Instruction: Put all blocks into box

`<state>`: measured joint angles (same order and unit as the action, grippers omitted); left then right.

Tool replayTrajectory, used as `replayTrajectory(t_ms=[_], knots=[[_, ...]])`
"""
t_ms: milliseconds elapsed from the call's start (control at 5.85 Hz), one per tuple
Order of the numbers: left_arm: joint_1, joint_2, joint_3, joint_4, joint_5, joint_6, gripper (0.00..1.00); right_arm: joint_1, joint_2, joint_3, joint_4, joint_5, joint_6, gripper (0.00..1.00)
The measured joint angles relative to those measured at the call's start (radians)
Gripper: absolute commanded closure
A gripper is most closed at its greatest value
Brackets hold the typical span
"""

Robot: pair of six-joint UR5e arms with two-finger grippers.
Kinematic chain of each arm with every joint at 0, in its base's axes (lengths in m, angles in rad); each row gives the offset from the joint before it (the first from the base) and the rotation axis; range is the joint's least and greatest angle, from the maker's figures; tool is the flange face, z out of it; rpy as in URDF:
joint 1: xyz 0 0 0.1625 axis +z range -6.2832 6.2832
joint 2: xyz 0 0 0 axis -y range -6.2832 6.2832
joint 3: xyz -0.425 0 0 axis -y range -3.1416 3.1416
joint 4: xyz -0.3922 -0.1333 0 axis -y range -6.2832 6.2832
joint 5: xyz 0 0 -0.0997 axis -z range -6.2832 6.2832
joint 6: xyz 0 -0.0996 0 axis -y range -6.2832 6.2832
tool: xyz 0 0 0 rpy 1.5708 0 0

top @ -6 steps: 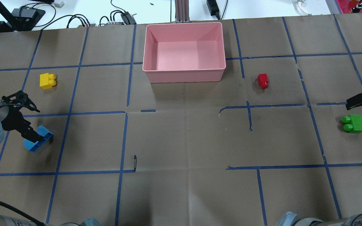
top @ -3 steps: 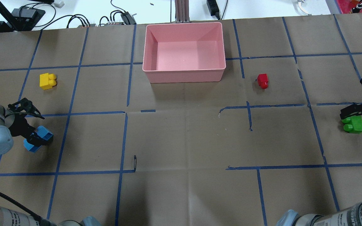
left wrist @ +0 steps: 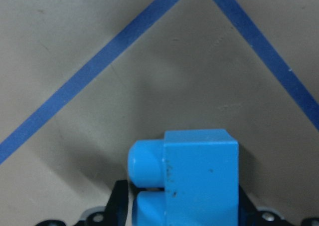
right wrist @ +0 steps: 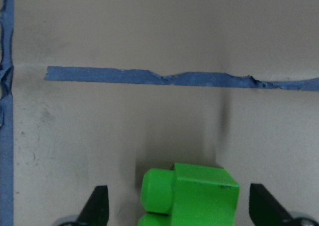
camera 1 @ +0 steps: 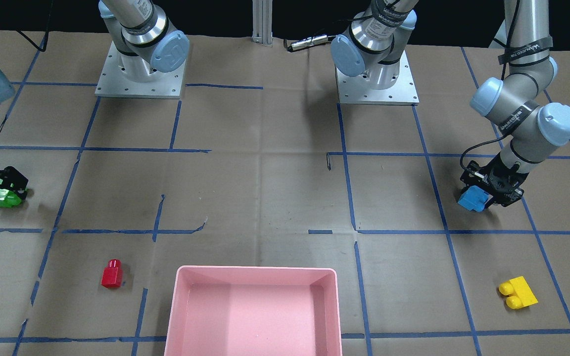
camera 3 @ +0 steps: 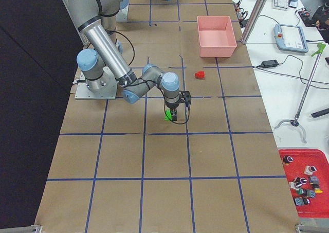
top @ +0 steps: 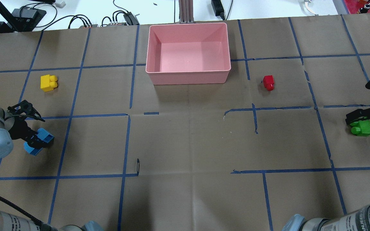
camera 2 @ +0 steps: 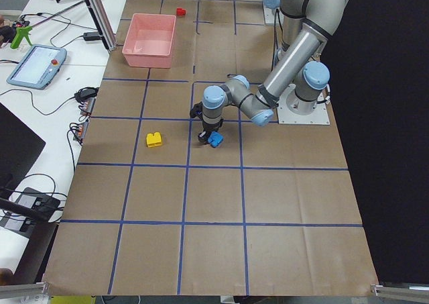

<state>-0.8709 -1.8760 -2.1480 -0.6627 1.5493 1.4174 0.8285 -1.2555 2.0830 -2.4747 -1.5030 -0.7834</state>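
Observation:
The blue block (top: 40, 141) lies at the table's left side, and my left gripper (top: 34, 141) is closing around it at table level; in the left wrist view the fingers are on both sides of the block (left wrist: 194, 181). The green block (top: 361, 128) lies at the far right. My right gripper (top: 360, 119) is open and straddles it, with gaps on both sides of the block (right wrist: 192, 196) in the right wrist view. The yellow block (top: 48, 82) and the red block (top: 268, 82) lie loose on the table. The pink box (top: 188, 77) holds nothing.
Brown paper with blue tape lines covers the table. Cables and power units lie beyond the far edge behind the box. The arm bases (camera 1: 139, 74) stand at the robot's side.
My left gripper has come down and is closing around the blue block. My right gripper has moved down and inward so that its fingers stand on either side of the green block.

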Motion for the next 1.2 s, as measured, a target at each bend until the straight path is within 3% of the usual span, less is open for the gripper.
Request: replayTrajectory(t_ms=[342, 513, 684, 1026, 1197], knots=[[-0.003, -0.001, 0.005, -0.002, -0.023, 0.001, 0.64, -0.001, 0.01, 0.0, -0.001, -0.005, 0.001, 0.02], [-0.003, 0.0, 0.008, -0.002, -0.025, 0.001, 0.72, -0.009, 0.012, 0.0, 0.0, -0.007, 0.001, 0.03], [-0.004, 0.006, 0.014, -0.005, -0.022, -0.003, 0.78, -0.018, 0.014, 0.0, 0.004, -0.008, 0.001, 0.27], [-0.01, 0.031, 0.07, -0.059, -0.023, -0.034, 0.82, -0.023, 0.007, 0.001, 0.018, -0.018, 0.004, 0.9], [-0.022, 0.058, 0.166, -0.201, -0.026, -0.088, 0.83, -0.023, 0.003, 0.001, 0.037, -0.025, 0.008, 0.95]])
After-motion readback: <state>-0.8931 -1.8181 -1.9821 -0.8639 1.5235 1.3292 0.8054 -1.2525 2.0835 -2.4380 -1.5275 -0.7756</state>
